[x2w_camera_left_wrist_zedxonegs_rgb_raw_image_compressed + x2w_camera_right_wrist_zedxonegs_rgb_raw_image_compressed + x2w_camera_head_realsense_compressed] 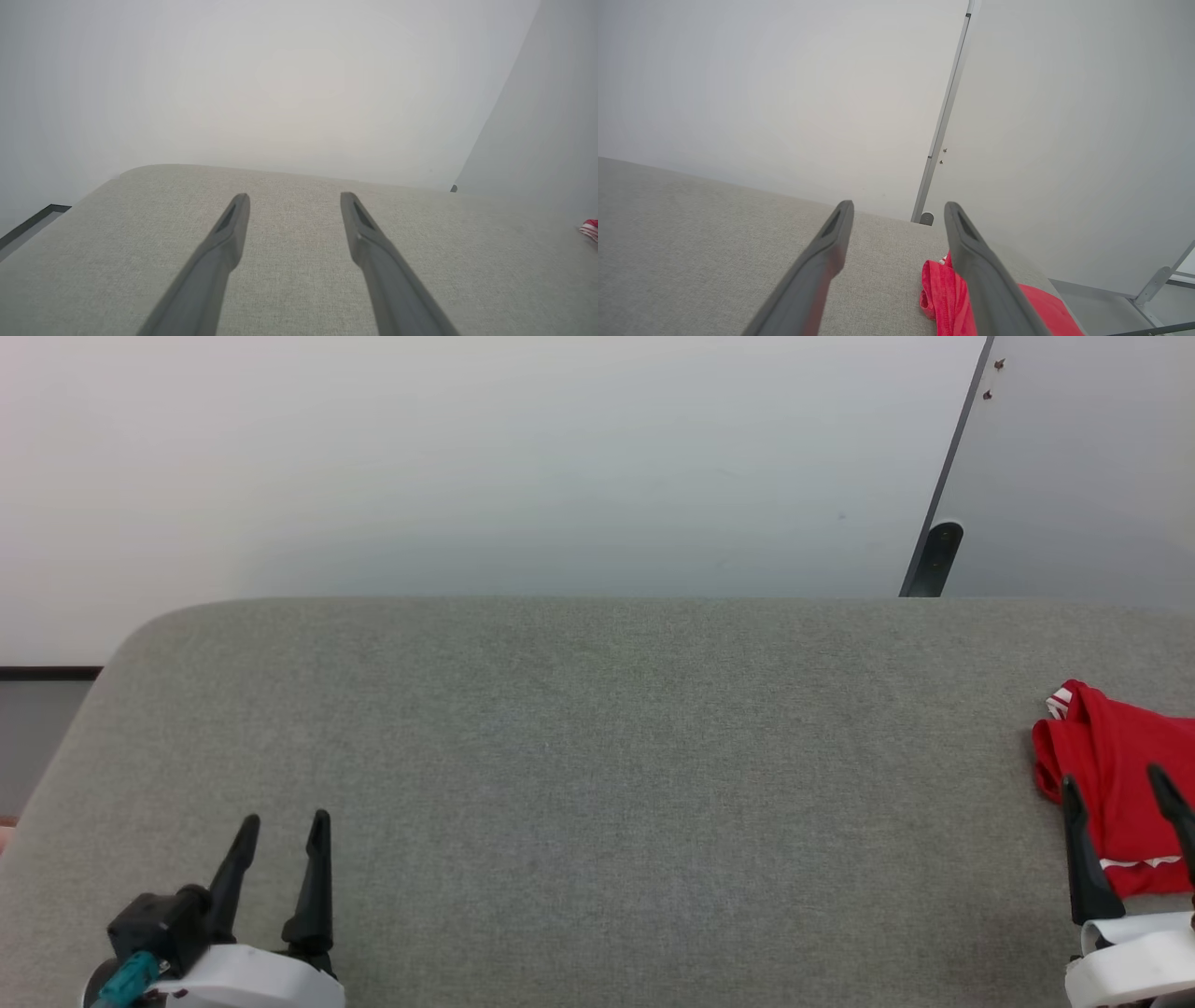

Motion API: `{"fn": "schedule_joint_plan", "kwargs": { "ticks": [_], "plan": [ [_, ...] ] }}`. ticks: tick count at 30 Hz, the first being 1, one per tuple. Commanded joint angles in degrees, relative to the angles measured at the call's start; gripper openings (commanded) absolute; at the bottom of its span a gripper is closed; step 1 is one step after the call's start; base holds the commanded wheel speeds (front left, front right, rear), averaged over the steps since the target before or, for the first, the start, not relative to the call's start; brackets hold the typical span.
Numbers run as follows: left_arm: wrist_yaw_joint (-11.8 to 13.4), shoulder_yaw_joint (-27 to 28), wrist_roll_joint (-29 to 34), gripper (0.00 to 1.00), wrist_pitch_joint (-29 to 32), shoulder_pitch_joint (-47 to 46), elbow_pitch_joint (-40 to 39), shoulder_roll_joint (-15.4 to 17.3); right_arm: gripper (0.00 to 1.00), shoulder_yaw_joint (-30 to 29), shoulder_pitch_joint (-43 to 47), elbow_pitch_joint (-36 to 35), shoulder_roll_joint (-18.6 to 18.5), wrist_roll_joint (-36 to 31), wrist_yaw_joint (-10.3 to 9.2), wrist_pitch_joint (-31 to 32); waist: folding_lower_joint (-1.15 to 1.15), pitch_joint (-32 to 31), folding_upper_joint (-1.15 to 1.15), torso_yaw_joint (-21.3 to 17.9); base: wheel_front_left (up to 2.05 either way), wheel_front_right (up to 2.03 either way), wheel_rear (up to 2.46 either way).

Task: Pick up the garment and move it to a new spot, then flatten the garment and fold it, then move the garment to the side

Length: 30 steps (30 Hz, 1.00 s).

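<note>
The garment (1116,775), bright red with a bit of white striping, lies bunched at the far right of the grey fabric surface (597,765). My right gripper (1116,782) hovers over it, open, with nothing between its fingers. In the right wrist view the garment (941,291) shows beside and behind the right finger of that gripper (899,207). My left gripper (285,821) stands open at the lower left, above bare fabric. In the left wrist view the left gripper (294,198) is open and a sliver of the garment (589,229) peeks in at the right edge.
A white wall (467,457) rises behind the surface, whose rounded corner (159,625) is at the far left. A dark-edged panel (1074,457) with a black bracket (936,558) stands at the back right. Metal frame parts (1157,280) show beyond the right end.
</note>
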Motion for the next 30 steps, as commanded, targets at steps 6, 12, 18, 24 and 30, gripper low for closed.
{"fn": "schedule_joint_plan", "kwargs": {
  "ticks": [6, 12, 18, 24, 30],
  "plan": [
    [-0.13, -0.65, -1.82, 1.00, 0.04, 0.18, 0.48, 0.29, 1.00, -0.74, 0.99, -1.25, 0.09, 0.18, -0.07, -0.28, 0.00, 0.01, 0.00, -0.03, 0.00, 0.00, 0.00],
    [-0.13, 0.60, -0.09, 1.00, 0.04, 0.34, 0.01, -0.21, 1.00, -1.00, 1.06, -1.47, 0.17, 0.49, -0.07, -0.28, 0.00, 0.03, 0.00, 0.10, 0.00, 0.00, 0.00],
    [0.03, 0.62, -2.56, 0.00, 0.95, 0.65, 1.73, -1.42, 0.00, -1.19, 0.65, 1.31, 1.22, 3.37, 0.01, 1.44, 0.00, 0.07, 0.00, -0.01, 0.00, 0.00, 0.00],
    [0.02, 1.13, -8.43, 0.00, 2.73, 0.33, 1.43, -2.20, 0.00, -1.18, 0.17, 1.80, 1.93, 10.85, 0.01, 3.30, 0.00, 0.19, 0.00, -0.19, 0.00, 0.00, 0.00],
    [0.01, 1.51, -13.88, 0.00, 4.30, 0.08, 1.10, -2.94, 0.00, -0.78, -0.03, 1.95, 2.59, 17.78, 0.00, 4.58, 0.00, 0.31, 0.00, -0.37, 0.00, 0.00, 0.00]
  ]
}}
